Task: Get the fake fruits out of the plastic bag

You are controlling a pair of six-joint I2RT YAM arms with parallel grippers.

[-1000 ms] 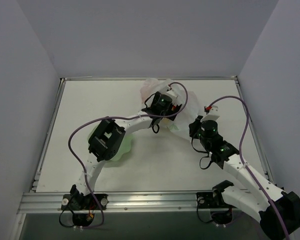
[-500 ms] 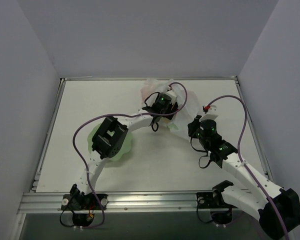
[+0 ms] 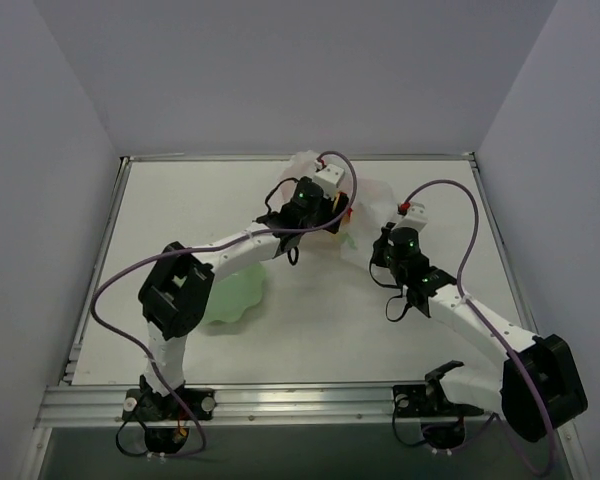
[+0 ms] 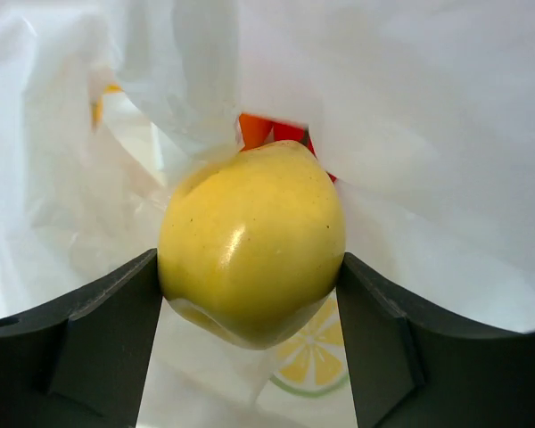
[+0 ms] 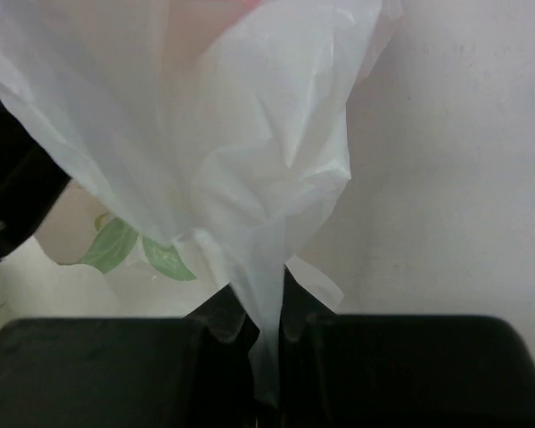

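The plastic bag [image 3: 372, 197] lies crinkled at the back middle of the table. My left gripper [image 3: 318, 212] reaches into its mouth. In the left wrist view, the left gripper [image 4: 250, 272] is shut on a glossy yellow fruit [image 4: 250, 236], with both fingers [image 4: 107, 330] touching its sides. A red-orange fruit [image 4: 269, 132] shows just behind it, and the bag [image 4: 428, 134] surrounds them. My right gripper [image 3: 382, 247] is at the bag's right edge. In the right wrist view, the right gripper [image 5: 261, 323] is shut on a gathered fold of the bag [image 5: 250, 152]. Other fruits are hidden.
A pale green wavy-edged bowl [image 3: 238, 292] stands left of centre, partly under the left arm's forearm. The table's back rim [image 3: 300, 157] runs just behind the bag. Purple cables loop over both arms.
My left arm has drawn up and left with the fruit, its elbow swinging left. My right gripper has shifted slightly back and left, still holding the bag.
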